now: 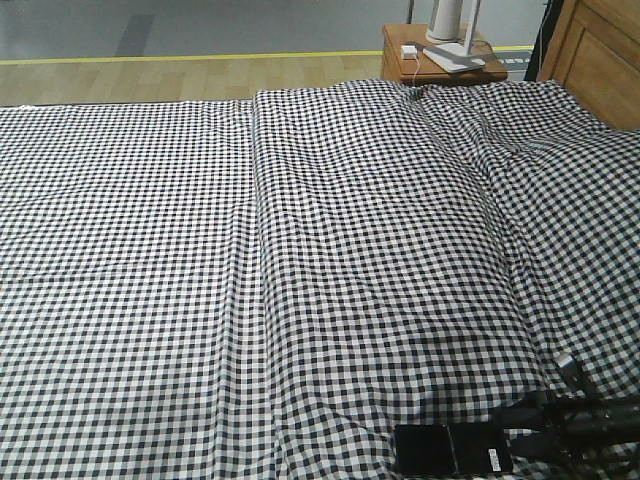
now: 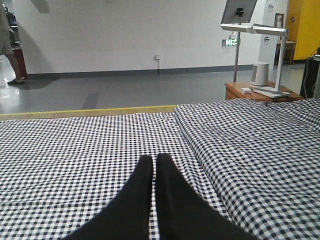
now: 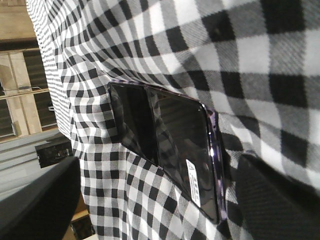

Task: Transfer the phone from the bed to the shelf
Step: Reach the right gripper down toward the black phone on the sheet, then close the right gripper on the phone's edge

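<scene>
a: where's the phone (image 1: 452, 449)?
b: flat on the bed (image 1: 300, 250), at its near edge toward the right corner. the right hand (image 1: 527, 428) is spread wide around the sticker (image 3: 194, 182) end, gripping nothing. it looks like the pickup step, so next it closes on the thin edges.
a: the left hand (image 2: 152, 167)?
b: pressed together, empty. only the right wrist view shows the crease (image 3: 150, 125). that view shows the shelf too.
</scene>
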Robot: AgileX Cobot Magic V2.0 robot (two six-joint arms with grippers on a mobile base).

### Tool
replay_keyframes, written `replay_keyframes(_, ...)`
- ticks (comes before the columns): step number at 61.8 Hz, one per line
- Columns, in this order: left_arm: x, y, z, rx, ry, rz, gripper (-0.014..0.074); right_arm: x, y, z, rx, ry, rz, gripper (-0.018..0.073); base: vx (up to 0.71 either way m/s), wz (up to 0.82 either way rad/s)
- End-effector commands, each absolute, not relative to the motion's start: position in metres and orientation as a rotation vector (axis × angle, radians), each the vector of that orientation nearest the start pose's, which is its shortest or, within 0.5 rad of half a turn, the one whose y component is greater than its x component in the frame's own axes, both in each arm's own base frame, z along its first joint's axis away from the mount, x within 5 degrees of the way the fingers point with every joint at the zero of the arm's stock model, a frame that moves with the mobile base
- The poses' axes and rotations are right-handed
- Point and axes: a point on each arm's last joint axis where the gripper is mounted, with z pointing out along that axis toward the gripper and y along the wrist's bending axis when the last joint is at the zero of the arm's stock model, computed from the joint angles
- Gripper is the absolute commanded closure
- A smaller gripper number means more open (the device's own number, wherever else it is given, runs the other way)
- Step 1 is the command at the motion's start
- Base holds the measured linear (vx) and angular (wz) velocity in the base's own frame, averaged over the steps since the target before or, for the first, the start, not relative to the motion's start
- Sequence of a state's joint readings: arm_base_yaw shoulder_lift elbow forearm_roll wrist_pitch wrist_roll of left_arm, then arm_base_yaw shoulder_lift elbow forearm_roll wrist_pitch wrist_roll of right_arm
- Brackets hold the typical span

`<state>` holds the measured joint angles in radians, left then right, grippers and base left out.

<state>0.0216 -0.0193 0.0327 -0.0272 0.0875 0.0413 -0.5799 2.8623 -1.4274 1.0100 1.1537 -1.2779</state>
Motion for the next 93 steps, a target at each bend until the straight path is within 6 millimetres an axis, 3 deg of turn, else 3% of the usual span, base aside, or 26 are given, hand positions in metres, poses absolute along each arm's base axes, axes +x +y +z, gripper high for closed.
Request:
replay_keyframes(1, 0.054, 0.001, 0.211, -0.021, 1.48, 0.016, 0.0595, 0.32, -0.118, -0.101, 0.185, 2.606, 1.645, -0.0035, 0.0, 0.0)
replay_keyframes(35, 0.054, 0.001, 0.211, -0.021, 1.48, 0.016, 0.0595, 0.332, -0.066, -0.103, -0.007, 2.637, 1.744, -0.0034, 0.0, 0.0)
replay_keyframes(43, 0.054, 0.001, 0.211, -0.021, 1.48, 0.016, 0.0595, 0.332, -0.066, -0.103, -0.009, 2.642, 1.745, -0.0014, 0.0, 0.0)
replay_keyframes(57, 0.054, 0.001, 0.211, -0.021, 1.48, 0.016, 0.0595, 0.33, -0.067, -0.104, -0.008, 2.66, 1.749, 0.0182, 0.0, 0.0)
replay_keyframes(72, 0.054, 0.001, 0.211, -0.021, 1.48, 0.016, 0.0595, 0.332, -0.068, -0.101, -0.008, 2.66, 1.743, 0.0576, 0.0, 0.0)
replay_keyframes(93, 0.054, 0.001, 0.211, -0.021, 1.48, 0.016, 0.0595, 0.341, -0.073, -0.072, -0.145, 2.655, 1.665, 0.0564, 0.0, 0.0)
